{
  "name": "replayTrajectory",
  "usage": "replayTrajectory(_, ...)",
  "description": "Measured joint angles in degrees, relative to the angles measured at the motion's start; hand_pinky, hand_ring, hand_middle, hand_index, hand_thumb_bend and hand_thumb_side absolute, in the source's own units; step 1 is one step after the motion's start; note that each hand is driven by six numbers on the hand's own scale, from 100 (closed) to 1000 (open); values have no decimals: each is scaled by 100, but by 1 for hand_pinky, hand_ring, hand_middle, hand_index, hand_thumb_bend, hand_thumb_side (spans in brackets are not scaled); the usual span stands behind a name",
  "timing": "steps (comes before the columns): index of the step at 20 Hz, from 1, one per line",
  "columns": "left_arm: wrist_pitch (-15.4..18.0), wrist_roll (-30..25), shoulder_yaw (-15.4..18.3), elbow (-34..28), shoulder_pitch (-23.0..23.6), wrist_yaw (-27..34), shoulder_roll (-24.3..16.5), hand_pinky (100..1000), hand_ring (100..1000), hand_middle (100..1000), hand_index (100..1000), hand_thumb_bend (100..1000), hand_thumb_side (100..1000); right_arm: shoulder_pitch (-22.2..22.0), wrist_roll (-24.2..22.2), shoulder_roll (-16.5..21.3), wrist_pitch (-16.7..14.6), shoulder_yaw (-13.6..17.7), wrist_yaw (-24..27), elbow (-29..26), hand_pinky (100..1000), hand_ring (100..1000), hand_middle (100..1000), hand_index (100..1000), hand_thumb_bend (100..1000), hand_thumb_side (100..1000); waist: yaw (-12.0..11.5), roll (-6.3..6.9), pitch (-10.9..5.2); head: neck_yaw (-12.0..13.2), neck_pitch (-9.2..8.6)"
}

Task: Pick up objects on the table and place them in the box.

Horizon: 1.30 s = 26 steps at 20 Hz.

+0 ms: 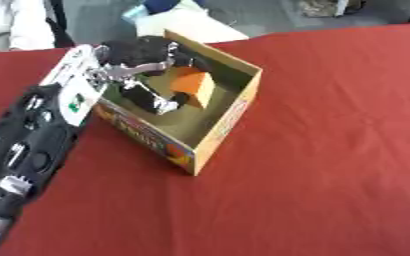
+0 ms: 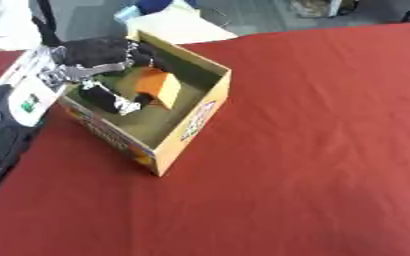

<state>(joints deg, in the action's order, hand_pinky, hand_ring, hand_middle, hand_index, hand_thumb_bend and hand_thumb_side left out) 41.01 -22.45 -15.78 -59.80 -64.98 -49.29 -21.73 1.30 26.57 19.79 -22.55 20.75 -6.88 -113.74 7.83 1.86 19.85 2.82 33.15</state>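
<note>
left hand (image 1: 147, 75) around orange block (image 1: 194, 86)

Orange object (image 1: 194, 86) partly behind robot hand (image 1: 143, 75)

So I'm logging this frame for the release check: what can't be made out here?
- Grip: the left hand sits inside the box beside the orange block; blur hides whether its fingers still touch it.
- Box floor under the hand: hidden by the hand in both views.
- Box print: too blurred to read.
- Right hand: in neither view.
</note>
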Motion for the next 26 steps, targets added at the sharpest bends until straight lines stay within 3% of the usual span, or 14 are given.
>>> replayTrajectory(4, 15, 15, -3, 7, 23, -386, 16, 932, 979, 903, 960, 100, 317, -4, -8, -2, 7, 2, 1, 0, 634, 746, 495, 693, 100, 778, -1, 0, -3, -20, 1)
replayTrajectory(8, 12, 12, 5, 70, 57, -686, 16, 957, 998, 929, 997, 100, 305, -16, -8, -8, 8, 4, 2, 0, 635, 746, 495, 694, 100, 768, -2, 0, -13, -44, 15)
replayTrajectory(15, 35, 35, 63, 109, 99, -602, 18, 968, 1000, 955, 1000, 100, 272, -29, -8, -8, 8, 5, 16, 0, 635, 746, 495, 693, 100, 766, -11, -4, -47, -70, 62)
replayTrajectory(17, 34, 34, 77, 116, 102, -510, 18, 981, 1000, 961, 1000, 100, 298, -31, -8, -8, 8, 5, 19, 0, 636, 746, 495, 694, 100, 766, -15, -9, -47, -79, 83)
replayTrajectory(18, 26, 26, 79, 135, 104, -466, 18, 976, 1000, 941, 1000, 100, 1000, -32, -8, -8, 8, 6, 19, 0, 636, 746, 495, 694, 100, 765, -18, -11, -48, -84, 96)
replayTrajectory(19, 17, 17, 83, 145, 104, -425, 18, 971, 1000, 933, 1000, 100, 1000, -32, -8, -8, 8, 6, 19, 0, 636, 746, 495, 694, 100, 765, -26, -12, -48, -91, 99)
replayTrajectory(22, 25, 25, 98, 130, 104, -367, 18, 958, 988, 916, 985, 100, 529, -32, -9, -8, 7, 6, 20, 0, 636, 746, 495, 694, 100, 765, -42, -14, -50, -97, 100)
replayTrajectory(23, 35, 35, 93, 108, 105, -364, 18, 955, 984, 910, 979, 100, 538, -32, -9, -8, 7, 6, 21, 0, 636, 746, 495, 694, 100, 764, -43, -14, -51, -98, 101)
replayTrajectory(25, 38, 38, 73, 99, 129, -299, 18, 944, 970, 891, 952, 100, 390, -33, -12, -8, 4, 6, 22, 0, 637, 746, 496, 694, 100, 763, -44, -17, -69, -100, 104)
replayTrajectory(26, 32, 32, 70, 81, 141, -221, 18, 933, 957, 873, 926, 100, 361, -35, -17, -8, -1, 6, 23, 0, 637, 746, 496, 694, 100, 762, -47, -19, -80, -101, 106)
